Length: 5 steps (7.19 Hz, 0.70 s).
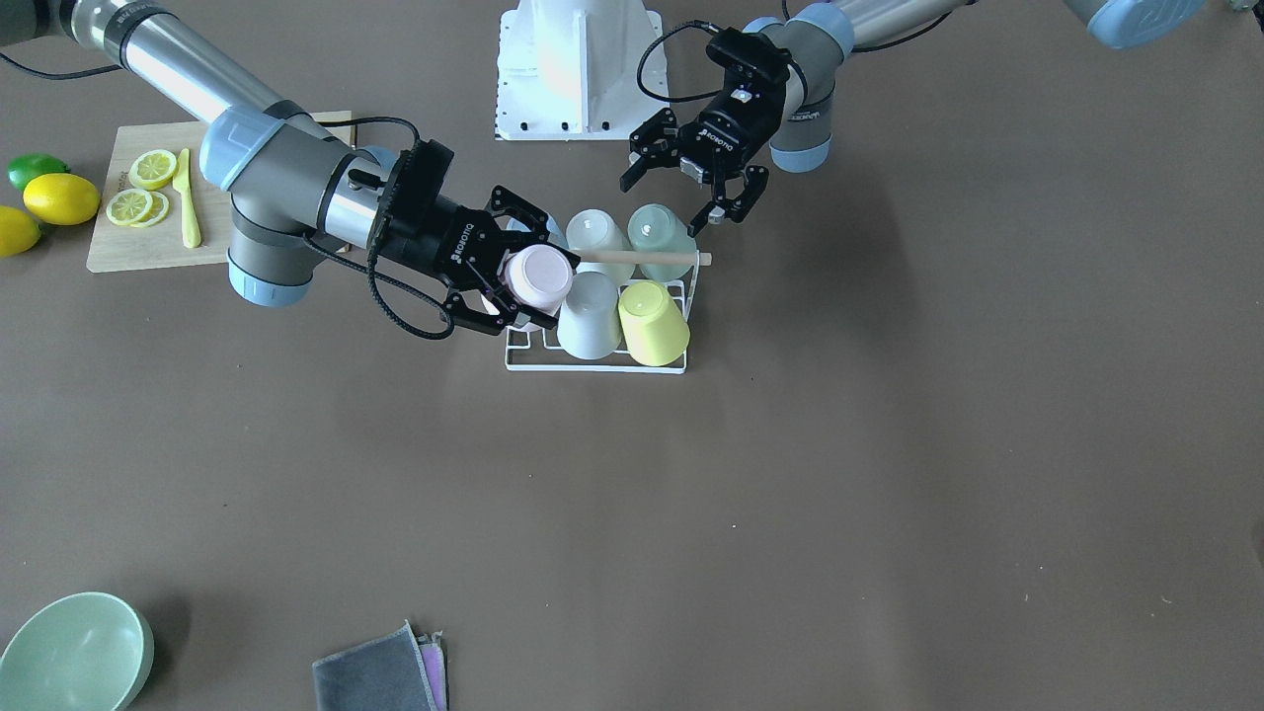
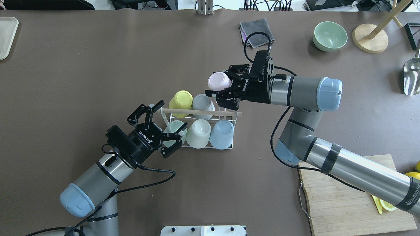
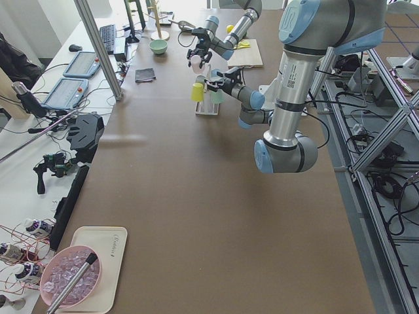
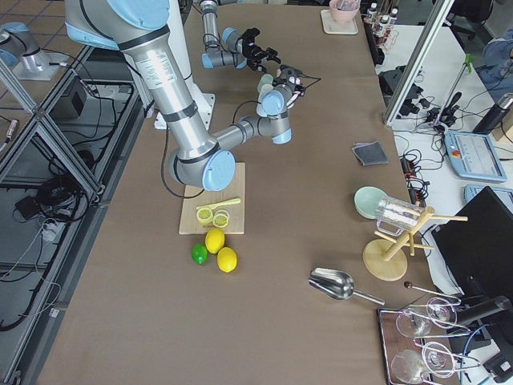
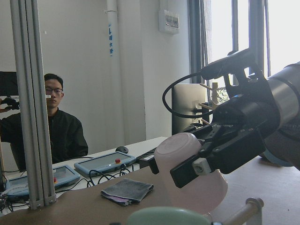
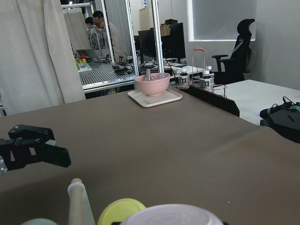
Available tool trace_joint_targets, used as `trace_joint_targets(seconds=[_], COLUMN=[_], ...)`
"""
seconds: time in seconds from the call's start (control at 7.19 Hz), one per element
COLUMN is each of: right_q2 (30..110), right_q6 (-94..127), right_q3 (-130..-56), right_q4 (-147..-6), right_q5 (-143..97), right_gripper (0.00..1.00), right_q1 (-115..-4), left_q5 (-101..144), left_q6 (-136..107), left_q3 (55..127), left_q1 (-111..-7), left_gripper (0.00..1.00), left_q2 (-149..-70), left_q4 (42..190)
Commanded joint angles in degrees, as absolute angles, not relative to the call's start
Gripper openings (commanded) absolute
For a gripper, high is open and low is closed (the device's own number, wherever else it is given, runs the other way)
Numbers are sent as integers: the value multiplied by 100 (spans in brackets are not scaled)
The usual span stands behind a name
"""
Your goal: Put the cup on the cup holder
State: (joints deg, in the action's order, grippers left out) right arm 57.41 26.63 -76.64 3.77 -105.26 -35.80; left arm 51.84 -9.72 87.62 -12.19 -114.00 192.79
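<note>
The cup holder stands around the middle of the bench, somewhat nearer the robot's edge than the operators' edge. Five places on it are taken; the one vacant place lies in the row toward the operators' edge, beside the white cup.

The pink cup is held just over that vacant end, tipped with its base turned up and sideways. It is clamped across its side wall by the right gripper. Whether a prong is already touched cannot be told.

The left gripper is spread wide and empty, near the holder's other end.

The cup is judged light, stiff and smooth-walled, so slipping is likely under a loose grip. It is best taken across the wall near mid-height, with the mouth left free for the prong.
</note>
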Motion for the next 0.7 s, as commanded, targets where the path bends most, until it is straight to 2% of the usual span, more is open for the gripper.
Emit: trace_joint_targets(seconds=[0.0, 0.14, 0.28, 0.42, 0.56], right_q2=[5739, 5739, 5722, 5748, 5748], right_q6=[2663, 2663, 2672, 2672, 2672], right_q3=[-7664, -7664, -7664, -7664, -7664], right_q4=[378, 378, 378, 395, 413], right_q5=[-10521, -10512, -10460, -10381, -10371], right_gripper=[0, 9, 88, 100, 100], right_q1=[-3577, -3568, -3542, -3516, -3498], left_q5=[5186, 5194, 5229, 5247, 5491], left_q6=[-967, -984, -984, -1010, -1028], left_q3=[8780, 8989, 9365, 9691, 10182], left_q1=[-1213, -1291, -1510, -1694, -1992], left_gripper=[98, 98, 98, 98, 98], left_q2=[-11391, -11391, -11365, -11260, -11015], left_q4=[19344, 19397, 19345, 19249, 18682])
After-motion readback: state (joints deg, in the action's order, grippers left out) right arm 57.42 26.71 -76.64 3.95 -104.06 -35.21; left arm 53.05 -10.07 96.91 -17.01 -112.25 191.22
